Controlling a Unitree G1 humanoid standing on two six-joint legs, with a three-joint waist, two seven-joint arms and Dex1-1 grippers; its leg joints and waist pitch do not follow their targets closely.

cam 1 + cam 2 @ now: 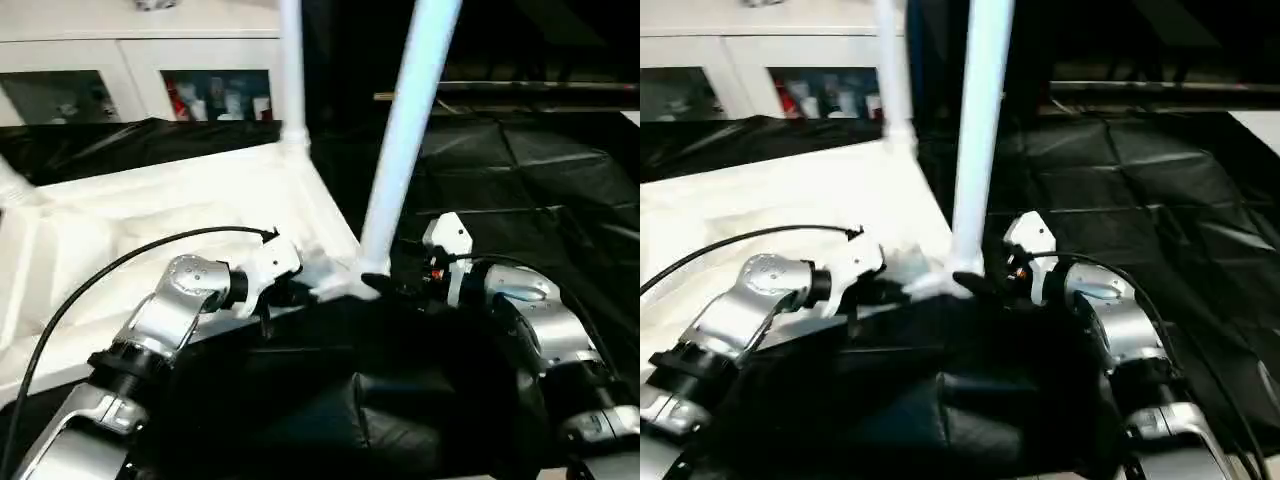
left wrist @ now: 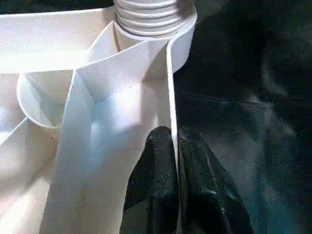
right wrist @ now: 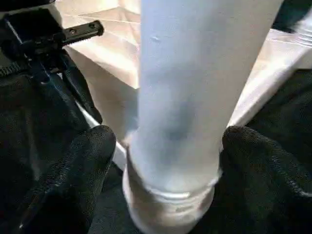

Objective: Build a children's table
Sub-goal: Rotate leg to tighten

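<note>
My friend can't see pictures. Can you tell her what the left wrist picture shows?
Two black fingers pinch the thin side wall of the white tabletop, one finger on each side. Ahead of them, a ridged leg sits in the corner socket, and black cloth lies beside the tabletop.

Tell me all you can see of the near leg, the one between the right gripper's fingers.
The near leg is a long white tapered tube, apparently plastic, standing slightly tilted in the tabletop's near corner socket. The right gripper straddles its base, fingers open, seemingly not pressing. Left gripper is shut on the tabletop's rim beside it.
</note>
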